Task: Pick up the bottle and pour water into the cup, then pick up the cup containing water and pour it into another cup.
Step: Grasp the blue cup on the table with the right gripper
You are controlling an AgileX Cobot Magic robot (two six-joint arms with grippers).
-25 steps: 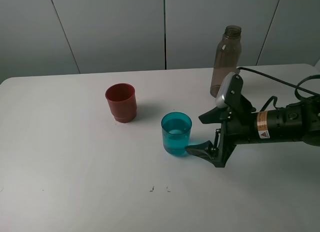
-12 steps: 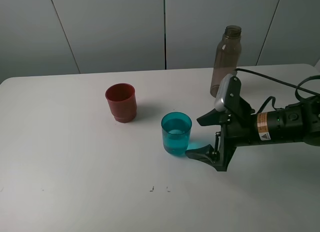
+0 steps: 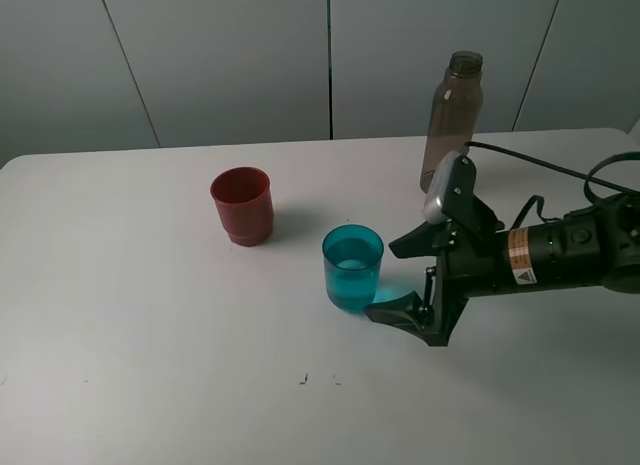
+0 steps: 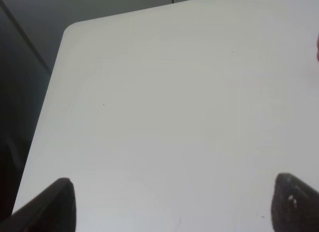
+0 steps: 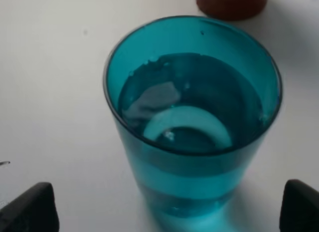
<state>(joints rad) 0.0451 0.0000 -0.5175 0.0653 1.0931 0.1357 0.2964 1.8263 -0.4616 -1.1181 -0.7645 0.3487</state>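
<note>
High camera: the right gripper (image 3: 385,281) sits just beside the cup (image 3: 352,268), jaws spread wide, not touching it. The cup stands upright mid-desk (image 3: 150,315), teal and translucent. Right wrist view: water (image 5: 199,107) inside (partly full), seen from above. Left wrist view: the left gripper (image 4: 172,204), jaws apart, above the desk.

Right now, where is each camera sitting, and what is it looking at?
High camera: up above, facing down at the table; sees the bottle, red cup, teal cup, right arm and open right hand.
Left wrist camera: on the left arm, facing bare table; the left hand shows two fingertips.
Right wrist camera: on the right arm, facing the water-filled teal cup; fingertips show.
Shared: high and right wrist views show both cups.
</note>
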